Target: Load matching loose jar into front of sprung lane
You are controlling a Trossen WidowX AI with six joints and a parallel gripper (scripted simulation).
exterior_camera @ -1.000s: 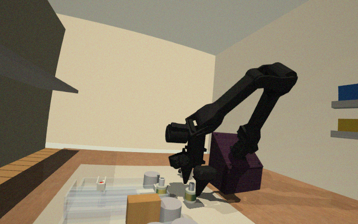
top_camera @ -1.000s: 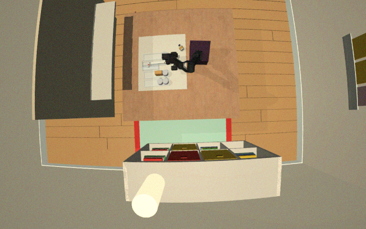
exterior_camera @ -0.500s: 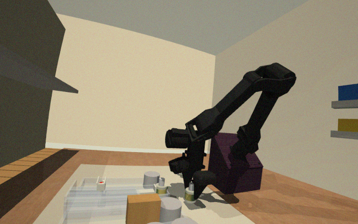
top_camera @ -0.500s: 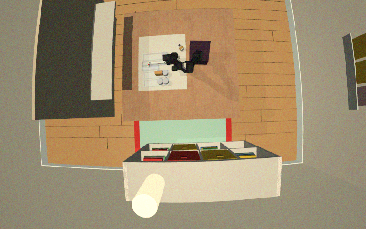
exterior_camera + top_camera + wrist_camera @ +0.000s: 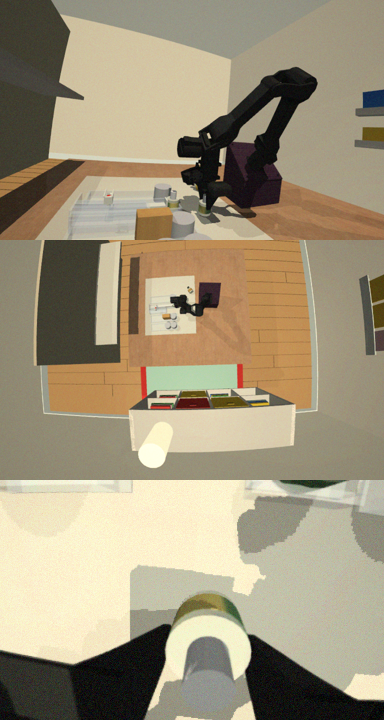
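Observation:
My gripper [image 5: 205, 201] [image 5: 207, 637] is shut on a cream jar [image 5: 204, 210] [image 5: 206, 623] with a green-and-ochre band and a grey cap. The jar is upright on the pale mat, in front of the lanes. A similar jar [image 5: 173, 202] stands at the front end of the clear sprung lane; only its green edge [image 5: 312, 482] shows in the wrist view. A white piece with a red mark [image 5: 155, 307] [image 5: 108, 199] is farther back on the lane. Another loose jar [image 5: 190, 290] with an amber band lies tipped on the mat. The pusher plate cannot be made out clearly.
Neighbouring lanes hold grey round containers [image 5: 173, 316] [image 5: 162, 191] and an orange box [image 5: 166, 316] [image 5: 153, 225]. A dark purple block [image 5: 209, 289] [image 5: 240, 175] is beside the arm's base. The pale mat [image 5: 185, 327] lies on the wooden table.

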